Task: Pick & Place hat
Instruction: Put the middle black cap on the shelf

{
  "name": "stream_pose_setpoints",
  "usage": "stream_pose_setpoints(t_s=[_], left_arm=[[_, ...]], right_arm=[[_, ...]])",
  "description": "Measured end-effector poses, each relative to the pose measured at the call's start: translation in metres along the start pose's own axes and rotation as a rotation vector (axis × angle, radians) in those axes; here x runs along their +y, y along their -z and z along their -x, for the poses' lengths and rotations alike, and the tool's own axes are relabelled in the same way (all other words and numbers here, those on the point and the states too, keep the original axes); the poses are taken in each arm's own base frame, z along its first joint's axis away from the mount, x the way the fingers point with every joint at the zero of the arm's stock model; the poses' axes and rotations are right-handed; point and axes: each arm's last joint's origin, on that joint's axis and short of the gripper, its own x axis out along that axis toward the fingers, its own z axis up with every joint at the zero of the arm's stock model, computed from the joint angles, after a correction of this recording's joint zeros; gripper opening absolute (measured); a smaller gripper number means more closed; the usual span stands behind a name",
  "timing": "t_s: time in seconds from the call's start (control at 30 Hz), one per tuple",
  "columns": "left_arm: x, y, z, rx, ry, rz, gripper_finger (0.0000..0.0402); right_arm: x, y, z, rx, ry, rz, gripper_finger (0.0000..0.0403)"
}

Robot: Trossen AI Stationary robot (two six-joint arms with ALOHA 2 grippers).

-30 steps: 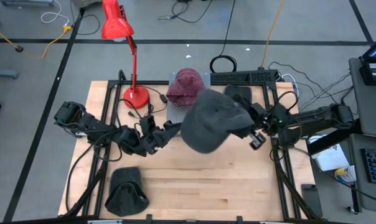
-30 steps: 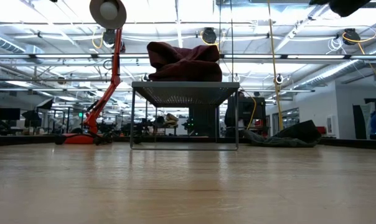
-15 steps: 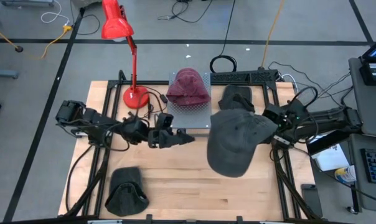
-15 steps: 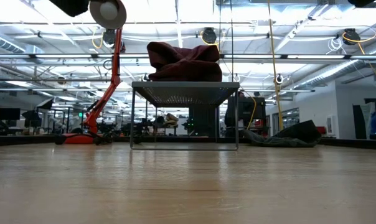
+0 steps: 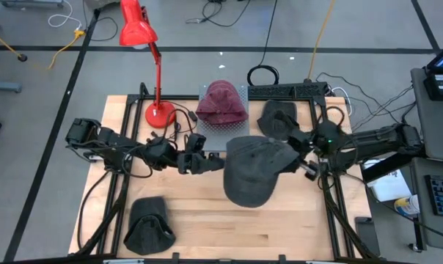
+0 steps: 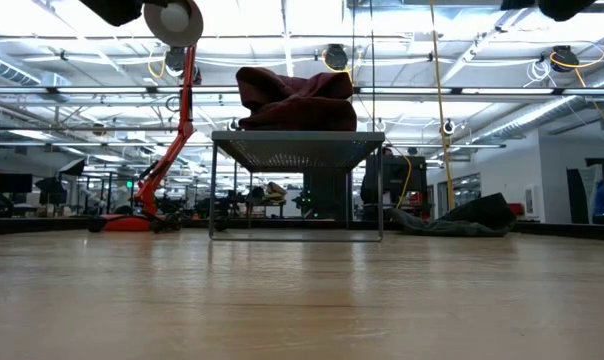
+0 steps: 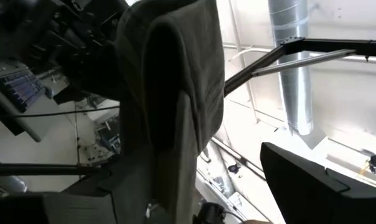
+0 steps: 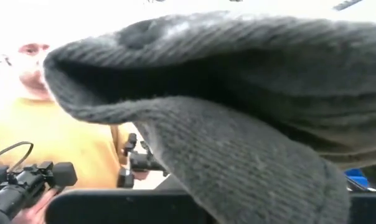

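A grey hat [image 5: 252, 170] hangs in the air over the table's middle, held by my right gripper [image 5: 295, 151], which is shut on its right side. The hat fills the right wrist view [image 8: 238, 124]. My left gripper [image 5: 215, 163] is open at the hat's left edge. In the left wrist view the hat [image 7: 169, 112] hangs between its two spread fingers [image 7: 312, 186]; whether they touch it I cannot tell. A maroon hat [image 5: 221, 103] lies on a metal mesh stand [image 5: 236, 136] at the table's far middle. My right gripper holds the grey hat by its right edge [image 5: 284, 152], coming level from the table's right side. The hat itself hides the place of contact in the right wrist view. The hat is lifted clear of the table and hangs toward the left of the gripper.
A red desk lamp [image 5: 157, 110] stands at the far left. A dark hat [image 5: 279, 117] lies at the far right, another dark hat [image 5: 148, 226] at the near left. Black frame rails run along the table's sides. A person in a yellow shirt [image 8: 57, 143] shows beyond the table.
My right gripper has swung the grey hat toward the table's right edge and then back left toward my left gripper; the hat has turned about and stays clear of the table. My left gripper has reached toward the table's right, to the hat's left edge.
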Motion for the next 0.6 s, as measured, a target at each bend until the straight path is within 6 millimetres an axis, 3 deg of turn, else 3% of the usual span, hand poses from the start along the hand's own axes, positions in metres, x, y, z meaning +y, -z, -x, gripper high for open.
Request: stream_pose_setpoints(t_s=[0.2, 0.33, 0.6], left_arm=[[-0.001, 0.005, -0.001, 0.017, -0.003, -0.01, 0.0276], [-0.003, 0.007, -0.001, 0.043, 0.012, -0.003, 0.0259], [-0.003, 0.009, -0.001, 0.072, 0.025, 0.029, 0.0167]], right_arm=[[-0.015, 0.013, -0.005, 0.037, 0.027, -0.034, 0.0003], [-0.015, 0.01, -0.006, 0.004, 0.005, -0.01, 0.0003], [-0.018, 0.004, -0.001, -0.03, 0.018, -0.02, 0.0004]])
